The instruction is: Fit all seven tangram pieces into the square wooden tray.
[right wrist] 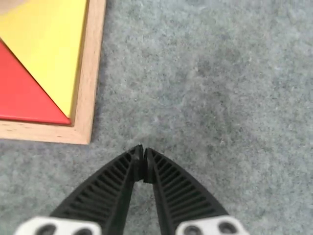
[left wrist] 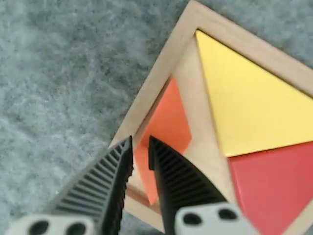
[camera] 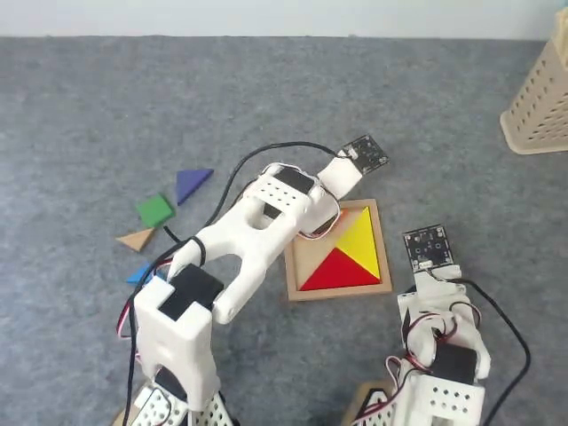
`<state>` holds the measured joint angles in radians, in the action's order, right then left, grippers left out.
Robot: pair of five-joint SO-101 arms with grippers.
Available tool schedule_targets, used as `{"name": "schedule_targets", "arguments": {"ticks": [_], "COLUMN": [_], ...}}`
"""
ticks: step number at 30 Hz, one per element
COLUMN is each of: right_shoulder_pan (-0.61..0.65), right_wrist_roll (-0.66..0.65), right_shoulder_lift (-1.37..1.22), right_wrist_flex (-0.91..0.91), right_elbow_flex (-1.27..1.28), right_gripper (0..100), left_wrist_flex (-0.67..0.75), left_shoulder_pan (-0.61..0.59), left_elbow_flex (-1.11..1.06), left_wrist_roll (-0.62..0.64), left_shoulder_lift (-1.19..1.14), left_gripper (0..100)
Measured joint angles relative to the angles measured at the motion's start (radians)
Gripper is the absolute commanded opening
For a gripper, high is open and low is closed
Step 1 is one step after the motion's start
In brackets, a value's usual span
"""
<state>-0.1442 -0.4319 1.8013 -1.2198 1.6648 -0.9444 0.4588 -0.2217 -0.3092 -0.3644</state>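
Note:
The square wooden tray lies on grey carpet and holds a yellow triangle and a red triangle. An orange piece lies in the tray against its rim, beside the yellow triangle. My left gripper hovers over that piece's rim side, its jaws a narrow gap apart, one finger over the rim. My right gripper is shut with nothing in it, over bare carpet just off a tray corner. A blue triangle, a green square, a tan triangle and a small blue piece lie to the tray's left.
A beige perforated container stands at the back right. The left arm stretches across from the front left to the tray, passing close by the loose pieces. The right arm sits at the front right.

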Motion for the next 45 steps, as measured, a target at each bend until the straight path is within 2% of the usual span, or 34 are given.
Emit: {"name": "schedule_targets", "arguments": {"ticks": [12, 16, 21, 25, 32, 38, 45], "right_shoulder_pan": [0.0, 0.0, 0.0, 0.0, 0.0, 0.0, 0.0], "right_wrist_roll": [0.0, 0.0, 0.0, 0.0, 0.0, 0.0, 0.0], "right_shoulder_lift": [0.0, 0.0, 0.0, 0.0, 0.0, 0.0, 0.0], "right_wrist_flex": [0.0, 0.0, 0.0, 0.0, 0.0, 0.0, 0.0], "right_elbow_flex": [0.0, 0.0, 0.0, 0.0, 0.0, 0.0, 0.0], "right_gripper": [0.9, 0.9, 0.9, 0.9, 0.9, 0.9, 0.9], "left_wrist_flex": [0.011, 0.006, -0.078, -0.118, -0.129, -0.026, 0.011], "left_shoulder_pan": [0.084, 0.101, 0.104, 0.08, 0.055, 0.051, 0.051], "left_elbow_flex": [0.02, 0.086, 0.245, 0.265, 0.107, -0.087, -0.063], "left_wrist_roll": [-0.002, -0.002, -0.002, -0.002, -0.014, -0.031, -0.031], "left_shoulder_lift": [-0.015, -0.066, -0.157, -0.15, 0.014, 0.08, 0.037], "left_gripper": [6, 6, 3, 2, 2, 2, 2]}}
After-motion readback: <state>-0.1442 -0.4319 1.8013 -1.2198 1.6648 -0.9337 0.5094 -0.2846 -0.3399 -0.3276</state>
